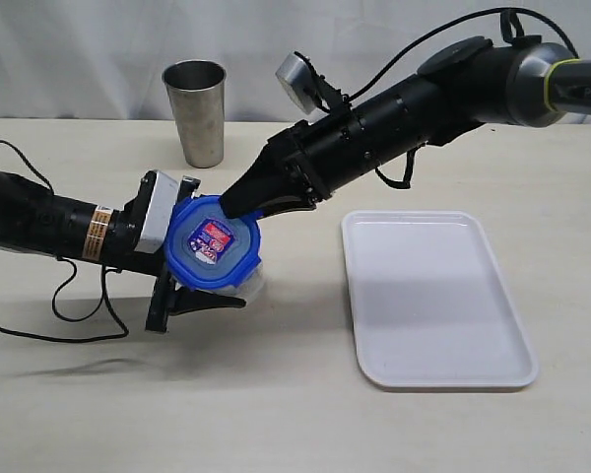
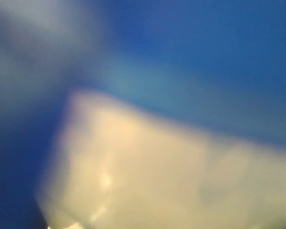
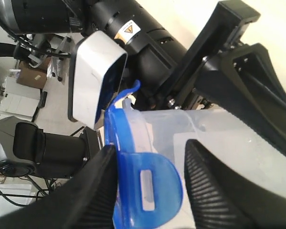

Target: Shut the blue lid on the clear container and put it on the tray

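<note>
The left gripper [image 1: 213, 246] clamps the clear container [image 1: 255, 283] on its side, at 9 o'clock from the tray [image 1: 433, 296]. The right gripper [image 3: 150, 149] has its jaws parted astride a snap tab at the 1 o'clock edge of the blue lid [image 1: 203, 262]. The plastic is probably light, slick and slightly springy, so grip the walls below the rim.

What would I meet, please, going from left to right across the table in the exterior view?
left arm → blue lid → tray
</note>
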### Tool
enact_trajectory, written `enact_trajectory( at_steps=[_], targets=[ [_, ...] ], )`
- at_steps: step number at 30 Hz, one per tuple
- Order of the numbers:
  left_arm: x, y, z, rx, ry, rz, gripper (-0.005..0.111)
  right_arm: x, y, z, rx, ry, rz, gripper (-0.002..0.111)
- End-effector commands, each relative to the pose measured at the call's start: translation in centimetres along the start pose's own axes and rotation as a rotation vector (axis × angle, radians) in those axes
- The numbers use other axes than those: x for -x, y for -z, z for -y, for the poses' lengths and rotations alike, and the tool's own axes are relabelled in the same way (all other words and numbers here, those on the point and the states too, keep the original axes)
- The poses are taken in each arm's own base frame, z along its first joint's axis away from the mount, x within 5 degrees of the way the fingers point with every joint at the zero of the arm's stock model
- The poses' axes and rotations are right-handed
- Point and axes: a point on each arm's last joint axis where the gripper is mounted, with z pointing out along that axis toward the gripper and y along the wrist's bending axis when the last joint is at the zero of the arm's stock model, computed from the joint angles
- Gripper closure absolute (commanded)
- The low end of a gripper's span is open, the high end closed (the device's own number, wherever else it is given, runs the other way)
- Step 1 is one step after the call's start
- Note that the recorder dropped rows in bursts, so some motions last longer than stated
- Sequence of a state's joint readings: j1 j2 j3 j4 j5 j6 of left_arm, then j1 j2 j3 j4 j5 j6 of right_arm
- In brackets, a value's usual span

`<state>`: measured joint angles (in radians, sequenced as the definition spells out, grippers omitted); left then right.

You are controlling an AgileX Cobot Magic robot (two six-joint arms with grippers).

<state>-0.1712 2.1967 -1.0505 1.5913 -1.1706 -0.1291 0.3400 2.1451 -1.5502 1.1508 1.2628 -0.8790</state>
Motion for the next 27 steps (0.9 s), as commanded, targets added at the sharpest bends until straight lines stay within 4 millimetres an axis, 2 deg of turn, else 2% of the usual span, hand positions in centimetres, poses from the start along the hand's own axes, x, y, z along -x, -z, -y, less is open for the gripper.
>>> enact_trajectory(
  at_steps=[1, 5, 10, 12, 17, 22, 27],
  targets=[
    [1.1, -0.3, -0.5, 0.041, 0.02, 0.064, 0.107, -1.7, -1.8, 2.8, -0.131, -0.03, -0.153, 0.079],
    [1.1, -0.3, -0.5, 0.043, 0.016, 0.064, 0.107, -0.8, -0.4, 2.0, -0.25, 0.069, -0.166, 0.077],
    [1.1, -0.3, -0.7, 0.064, 0.021, 0.067, 0.107, 0.7, 1.5, -0.6, -0.313, 0.171, -0.107, 0.057],
    [1.1, -0.3, -0.7, 0.064, 0.019, 0.067, 0.107, 1.0, 2.2, -1.7, -0.324, 0.198, -0.089, 0.054],
    [1.1, -0.3, -0.7, 0.062, 0.023, 0.067, 0.107, 1.5, 3.8, -3.1, -0.426, 0.26, -0.058, 0.053],
    [1.1, -0.3, -0.7, 0.062, 0.025, 0.067, 0.107, 1.7, 4.6, -4.5, -0.442, 0.291, -0.028, 0.053],
    [1.1, -0.3, -0.7, 0.064, 0.026, 0.067, 0.107, 1.3, 5.1, -3.9, -0.534, 0.241, -0.072, 0.054]
  ],
)
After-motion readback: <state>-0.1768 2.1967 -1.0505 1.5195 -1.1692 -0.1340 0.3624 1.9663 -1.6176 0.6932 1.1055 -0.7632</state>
